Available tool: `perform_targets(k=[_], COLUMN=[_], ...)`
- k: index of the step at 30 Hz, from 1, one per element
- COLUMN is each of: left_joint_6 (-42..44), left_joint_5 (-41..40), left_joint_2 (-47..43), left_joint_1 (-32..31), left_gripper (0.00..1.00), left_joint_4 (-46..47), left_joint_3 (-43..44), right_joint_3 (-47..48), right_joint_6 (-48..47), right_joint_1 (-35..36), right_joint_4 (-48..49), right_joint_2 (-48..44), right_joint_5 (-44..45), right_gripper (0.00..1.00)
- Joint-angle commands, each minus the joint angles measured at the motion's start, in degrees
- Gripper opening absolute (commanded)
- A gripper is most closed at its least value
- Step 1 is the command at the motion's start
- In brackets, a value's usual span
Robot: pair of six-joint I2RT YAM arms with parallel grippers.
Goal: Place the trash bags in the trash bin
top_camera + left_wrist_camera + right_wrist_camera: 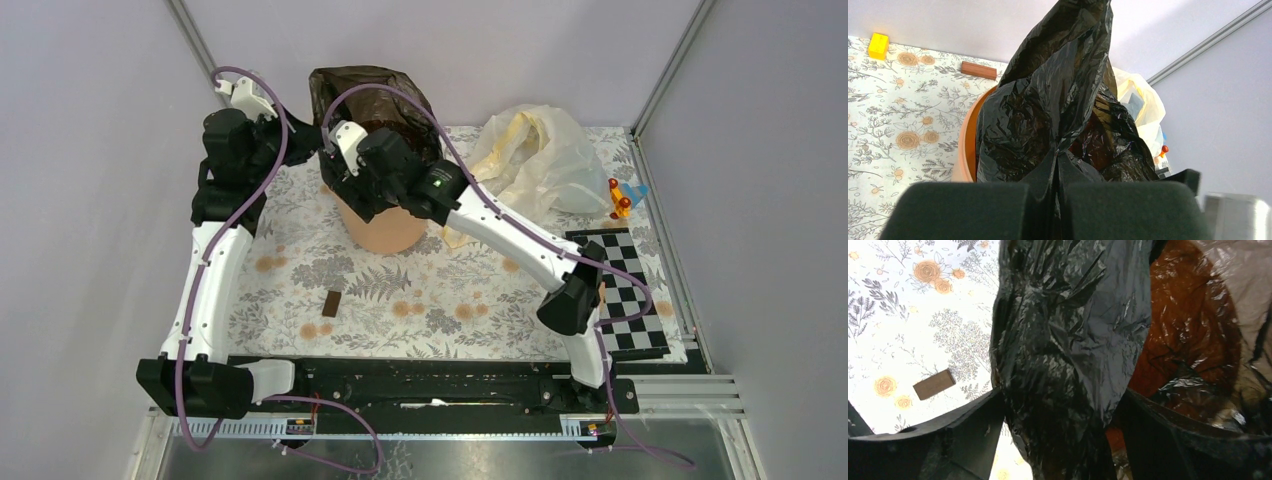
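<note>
The black bag (1048, 100) sits partly inside the orange bin (385, 232) on the counter (450, 300), its top billowing above the rim. The left tool (1054, 200) is pressed together, pinching the bag's edge. The right tool (1058, 435) is spread wide, with a fold of the bag between its fingers.
</note>
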Motion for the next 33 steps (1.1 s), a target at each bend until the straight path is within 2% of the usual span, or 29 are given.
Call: perform_targets(k=[1,5,8,10,12,18,24,30,33], left_joint_6=[-0.07,-0.83,-2.02,-2.50,-2.97,-5.04,-7.13,-7.29,-6.62], left_joint_5=[2.06,2.60,3.63,4.69,4.60,4.04,3.34,4.33,4.06], left_joint_2=[-1.02,-0.19,0.59,0.96,1.37,2.37,2.94,4.25,2.13], left_joint_1=[0.89,1.20,1.25,1.36,1.66,2.44,2.44,2.44,2.44], left_gripper=[0.00,0.00,0.00,0.00,0.00,0.00,0.00,0.00,0.00], left_joint_4=[2.56,3.74,5.55,6.84,7.57,9.55,14.00,13.28,10.99], left_joint_3=[0.35,-0.04,-1.31,-2.42,-3.42,-7.78,-16.30,-14.42,-12.82], right_joint_3=[5.82,8.11,9.41,10.23,10.37,10.07,10.07,9.66,8.18], right_joint_6=[-0.70,-0.93,-1.47,-1.56,-2.18,-3.81,-4.59,-4.52,-4.18], right_joint_1=[-0.02,-0.10,-0.55,-1.09,-1.62,-2.29,-2.35,-2.26,-2.35], right_joint_4=[-1.05,-1.08,-1.48,-1.93,-2.30,-2.27,-2.27,-2.80,-3.51], right_joint_2=[1.70,3.83,5.28,6.25,6.98,9.42,10.62,6.83,3.47], right_joint_5=[3.00,7.26,9.79,12.02,13.00,14.47,12.84,7.18,3.33], right_gripper=[0.78,0.49,0.33,0.19,0.16,0.17,0.27,0.55,0.62])
